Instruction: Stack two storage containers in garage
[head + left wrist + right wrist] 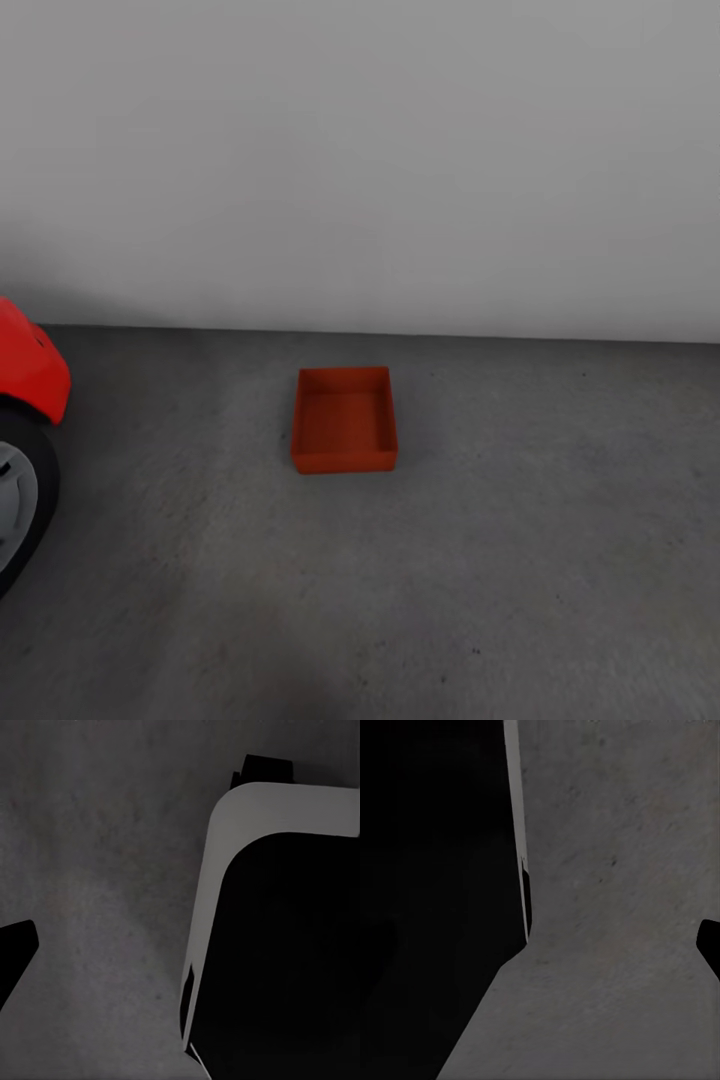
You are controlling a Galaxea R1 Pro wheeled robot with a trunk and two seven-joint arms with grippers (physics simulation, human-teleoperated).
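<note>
One orange-red storage container (344,420) sits upright and empty on the dark grey concrete floor (500,560) of the garage, close to the pale wall (360,150) and some way ahead of me. In the left wrist view, one dark fingertip (15,952) of my left gripper (180,964) shows at the frame's edge, above bare concrete. My right gripper (540,945) likewise shows one dark fingertip (711,945) at the edge. Both grippers are spread open and hold nothing.
A red car's fender (30,365) and wheel (20,495) stand at the left edge of the head view. My own white and black base (285,945) shows beside each wrist camera. Bare concrete stretches around the container and to the right.
</note>
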